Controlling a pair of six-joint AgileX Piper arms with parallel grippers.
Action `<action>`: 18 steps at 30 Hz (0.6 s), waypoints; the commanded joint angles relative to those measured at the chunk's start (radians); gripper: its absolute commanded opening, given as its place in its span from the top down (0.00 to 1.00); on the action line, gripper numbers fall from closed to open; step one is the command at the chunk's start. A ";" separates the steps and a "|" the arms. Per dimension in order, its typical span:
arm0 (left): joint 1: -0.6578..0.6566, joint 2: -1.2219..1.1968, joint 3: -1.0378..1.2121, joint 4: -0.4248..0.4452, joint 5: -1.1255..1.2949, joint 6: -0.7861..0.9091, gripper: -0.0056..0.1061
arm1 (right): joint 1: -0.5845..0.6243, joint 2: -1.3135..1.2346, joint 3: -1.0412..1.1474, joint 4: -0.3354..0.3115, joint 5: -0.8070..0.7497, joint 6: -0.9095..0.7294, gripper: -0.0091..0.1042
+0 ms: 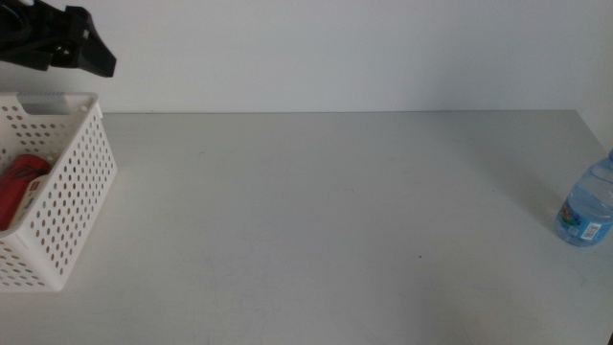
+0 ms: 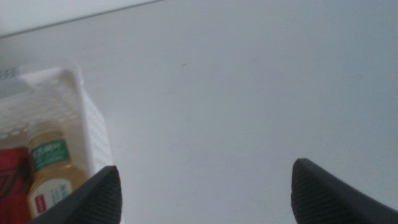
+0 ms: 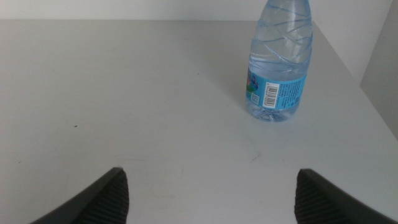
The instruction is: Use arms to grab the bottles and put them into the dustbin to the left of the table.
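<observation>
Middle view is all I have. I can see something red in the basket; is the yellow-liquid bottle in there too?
Observer: Yes. The left wrist view shows the yellow-liquid bottle lying in the basket beside the red can.
Operator: Is the left gripper carrying anything?
Observer: No. The left gripper is open and empty, up by the basket.
Operator: The water bottle is cut off at my right edge. Is it upright?
Observer: It is. The right wrist view shows the water bottle standing on the table near its far right corner.
Operator: And the right gripper?
Observer: The right gripper is open, short of the bottle, with bare table between them.
</observation>
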 commanded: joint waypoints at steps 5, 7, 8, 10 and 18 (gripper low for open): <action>-0.149 -0.147 0.066 -0.112 -0.146 0.062 0.11 | 0.002 -0.021 -0.009 -0.012 -0.072 -0.005 0.09; -0.199 -0.182 0.104 -0.113 -0.185 0.062 0.11 | 0.002 -0.021 -0.009 -0.012 -0.072 -0.005 0.09; -0.228 -0.203 0.126 -0.112 -0.207 0.062 0.11 | 0.002 -0.021 -0.009 -0.012 -0.072 -0.005 0.09; -0.272 -0.245 0.166 -0.092 -0.243 0.062 0.11 | 0.002 -0.021 -0.009 -0.012 -0.072 -0.005 0.09; -0.317 -0.342 0.232 -0.088 -0.231 0.047 0.11 | 0.002 -0.021 -0.009 -0.012 -0.072 -0.005 0.09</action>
